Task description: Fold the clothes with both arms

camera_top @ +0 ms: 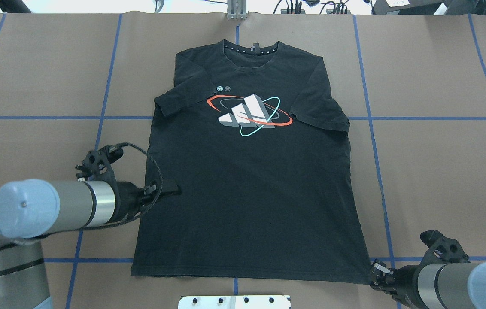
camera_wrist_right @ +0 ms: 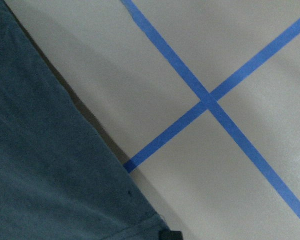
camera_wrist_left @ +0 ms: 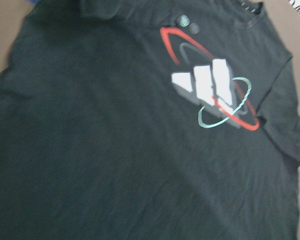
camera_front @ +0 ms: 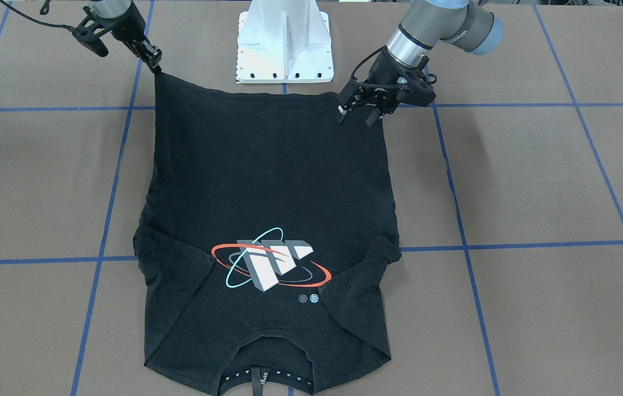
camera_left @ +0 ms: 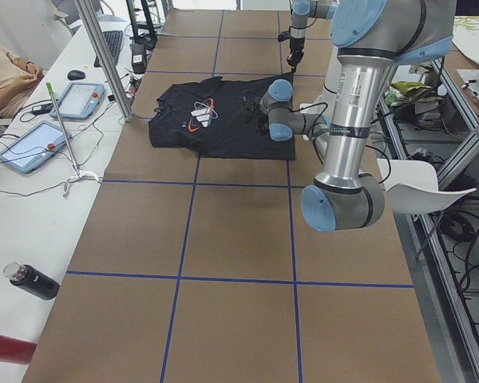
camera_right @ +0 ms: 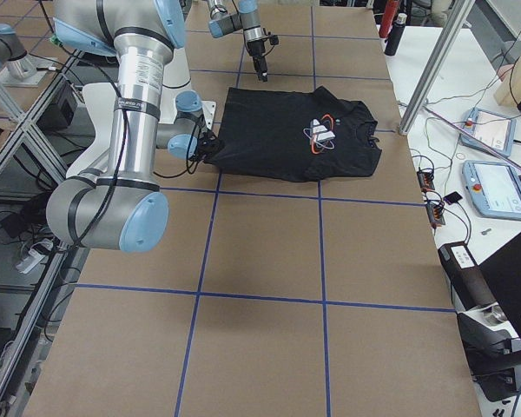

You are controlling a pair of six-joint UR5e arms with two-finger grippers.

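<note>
The black T-shirt [camera_top: 247,180] lies flat and face up on the brown table, collar on the far side from the robot, logo [camera_top: 249,116] showing. Both sleeves are tucked slightly inward. My left gripper [camera_front: 355,115] hovers open well above the shirt's side edge near the hem, its fingers spread, nothing between them; in the overhead view the left gripper [camera_top: 170,189] sits over that same edge. My right gripper [camera_front: 153,59] is shut on the other hem corner, which is drawn up into a small point. The right wrist view shows the shirt's edge [camera_wrist_right: 50,175] and tape lines.
The white bolted pedestal [camera_front: 285,49] stands just behind the hem. Blue tape lines [camera_top: 369,128] grid the table. Beside the table in the exterior left view are a side bench with tablets [camera_left: 32,148], a dark bottle [camera_left: 32,281], a metal pole [camera_left: 104,56] and a seated person.
</note>
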